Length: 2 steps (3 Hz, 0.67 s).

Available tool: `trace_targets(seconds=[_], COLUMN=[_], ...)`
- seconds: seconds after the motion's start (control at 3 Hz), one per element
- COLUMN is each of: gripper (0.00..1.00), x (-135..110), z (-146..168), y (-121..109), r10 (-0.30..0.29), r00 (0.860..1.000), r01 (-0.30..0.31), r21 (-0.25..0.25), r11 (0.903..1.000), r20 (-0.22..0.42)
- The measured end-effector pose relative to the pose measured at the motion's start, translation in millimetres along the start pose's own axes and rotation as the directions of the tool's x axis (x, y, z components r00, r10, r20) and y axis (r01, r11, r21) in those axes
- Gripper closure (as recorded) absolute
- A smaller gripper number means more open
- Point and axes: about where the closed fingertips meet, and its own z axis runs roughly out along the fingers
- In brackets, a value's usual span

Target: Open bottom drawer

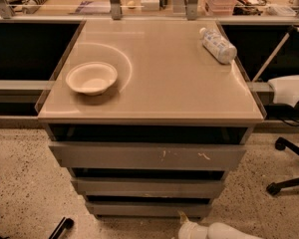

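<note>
The cabinet shows three grey handleless drawer fronts stacked under a beige top. The bottom drawer [148, 209] is the narrowest and lowest front, plain and flat, just above the floor. The top front [149, 156] is widest and has white scratch marks; the mid-sized front [148, 187] lies between. My gripper [185, 220] comes in from the bottom edge on a white arm. Its tip is just below the bottom drawer's lower right part.
A white bowl [91, 77] sits on the cabinet top [154, 91] at the left. A plastic bottle [218, 45] lies at the back right. An office chair base [289, 168] stands on the speckled floor at the right. Dark legs [60, 228] show at the bottom left.
</note>
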Motion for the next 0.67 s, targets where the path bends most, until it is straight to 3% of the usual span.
trace_targets(seconds=[0.33, 0.67], gripper=[0.0, 0.0], x=[-28, -32], z=[-15, -2], y=[2, -15], r10=[-0.049, -0.026], r00=[0.999, 1.0], r01=[0.048, 0.027], r21=[0.036, 0.051], r11=[0.9982, 0.9984], r20=[0.014, -0.015])
